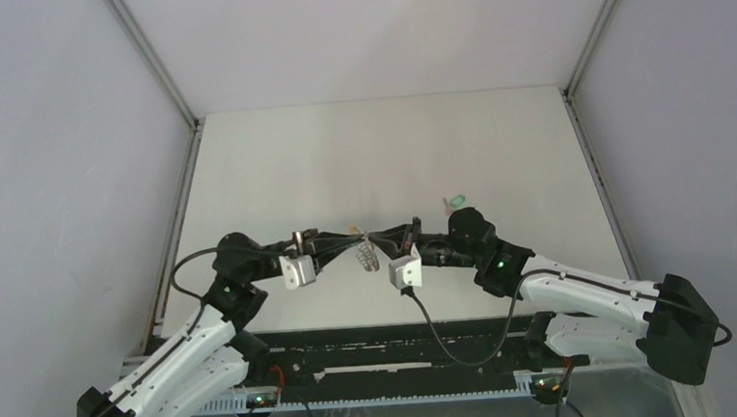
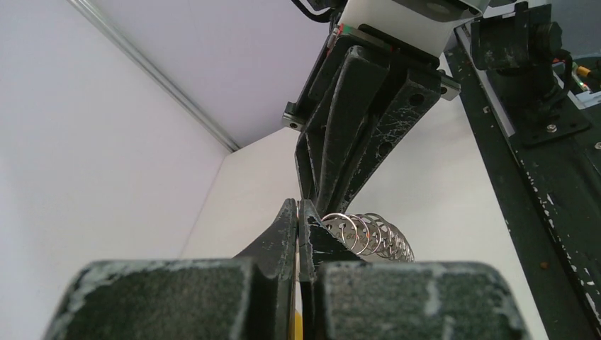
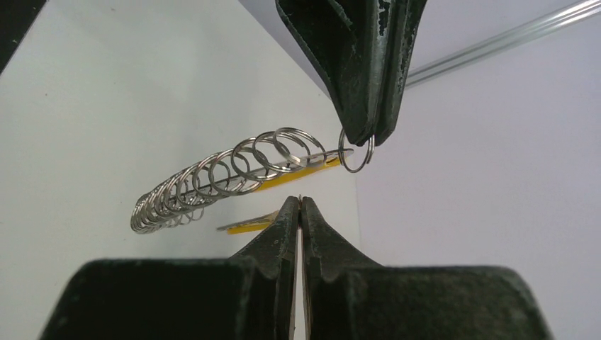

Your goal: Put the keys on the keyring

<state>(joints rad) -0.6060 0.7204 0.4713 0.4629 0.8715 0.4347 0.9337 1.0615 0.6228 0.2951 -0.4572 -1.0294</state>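
Both arms raised well over desk [image 1: 342,152], reaching at each other. Left arm [image 1: 207,315] in from 9 o'clock, right arm [image 1: 563,288] in from 3 o'clock, forearms near level, wrist cameras facing each other.

Claws tip to tip above mid desk.
- Left claw [image 2: 298,212]: clamped shut, fingers flush. Pinching the end loop of the small rings [image 3: 152,212] at the very tip. Yellow sliver also visible beyond its fingers in own wrist view.
- Right claw [image 3: 300,207]: shut as well, fingers pressed together. Yellow edge reaching right up to its tips, but can't tell from these views whether actually gripped.

Keyring [image 3: 298,173] up off desk, hanging between the two claws, seen nearly edge-on:
- thin grey wire
- yellow-orange section near the claw tips
- long run of small steel rings threaded along it like a coil, bunching tight at the far end and drooping toward 6 o'clock in top view

Green key [image 1: 457,201] flat on desk, at 2 o'clock from the claws, well apart from keyring, touched by neither claw.
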